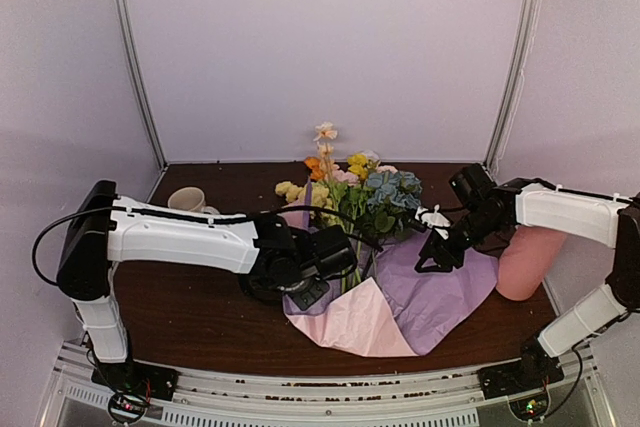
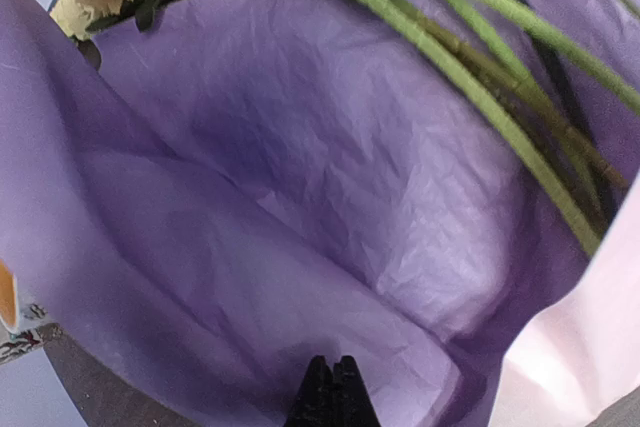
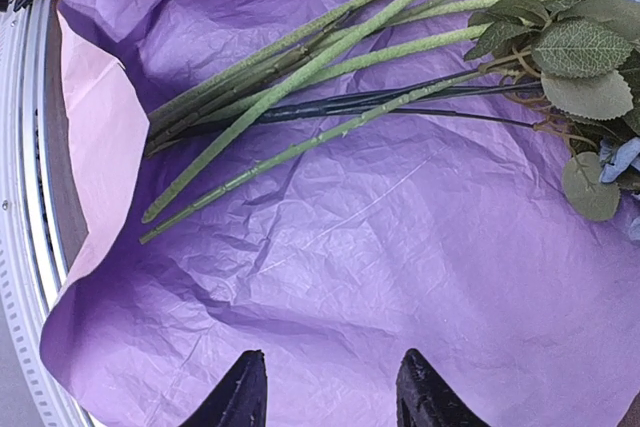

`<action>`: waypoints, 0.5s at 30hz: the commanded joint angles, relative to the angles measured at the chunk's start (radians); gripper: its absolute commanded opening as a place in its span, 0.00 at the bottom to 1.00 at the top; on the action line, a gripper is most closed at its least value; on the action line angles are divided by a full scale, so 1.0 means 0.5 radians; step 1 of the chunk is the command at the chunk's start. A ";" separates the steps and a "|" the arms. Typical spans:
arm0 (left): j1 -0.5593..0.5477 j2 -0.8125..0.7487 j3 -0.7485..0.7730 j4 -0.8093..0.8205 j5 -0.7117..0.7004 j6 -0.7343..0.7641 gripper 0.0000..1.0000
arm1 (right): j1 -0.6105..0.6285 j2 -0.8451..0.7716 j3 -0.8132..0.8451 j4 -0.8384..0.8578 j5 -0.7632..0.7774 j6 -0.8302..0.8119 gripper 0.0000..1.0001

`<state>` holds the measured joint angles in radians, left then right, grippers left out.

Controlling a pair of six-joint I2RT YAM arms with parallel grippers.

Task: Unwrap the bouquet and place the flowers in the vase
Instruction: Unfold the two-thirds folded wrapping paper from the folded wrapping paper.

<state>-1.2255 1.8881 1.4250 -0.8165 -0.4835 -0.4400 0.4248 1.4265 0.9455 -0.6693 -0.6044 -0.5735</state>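
The bouquet lies unwrapped mid-table, its lilac tissue paper (image 1: 430,292) spread on the right but still raised on the left, the pink sheet (image 1: 350,325) folded over the stem ends. The flowers (image 1: 365,192) rest on the paper, blooms toward the back wall, and their green stems (image 3: 300,77) cross the lilac sheet. My left gripper (image 1: 318,287) sits at the paper's left edge. It is shut, tips (image 2: 333,367) pinched together on a fold of lilac paper (image 2: 330,167). To the right of the stems, my right gripper (image 1: 437,255) hovers open over the paper (image 3: 400,247) with nothing between its fingers (image 3: 245,387). The pink vase (image 1: 530,262) stands at the far right, partly behind the right arm.
A white mug (image 1: 186,199) stands at the back left, behind the left arm. The metal rail (image 1: 300,387) runs along the table's near edge, close to the paper's pink corner. White walls close in the back and both sides.
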 commanded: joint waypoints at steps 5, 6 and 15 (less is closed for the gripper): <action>-0.003 -0.022 -0.229 -0.003 -0.068 -0.128 0.00 | -0.009 0.032 -0.007 0.012 0.000 -0.004 0.46; -0.006 -0.019 -0.238 -0.003 -0.075 -0.136 0.00 | -0.009 0.041 -0.011 0.013 -0.002 -0.001 0.46; -0.043 -0.121 -0.203 -0.022 -0.206 -0.180 0.00 | -0.009 0.083 -0.042 0.052 -0.002 0.001 0.46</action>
<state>-1.2346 1.8771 1.3048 -0.8261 -0.5323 -0.5064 0.4248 1.4601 0.9409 -0.6624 -0.6044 -0.5732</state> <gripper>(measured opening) 0.007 0.463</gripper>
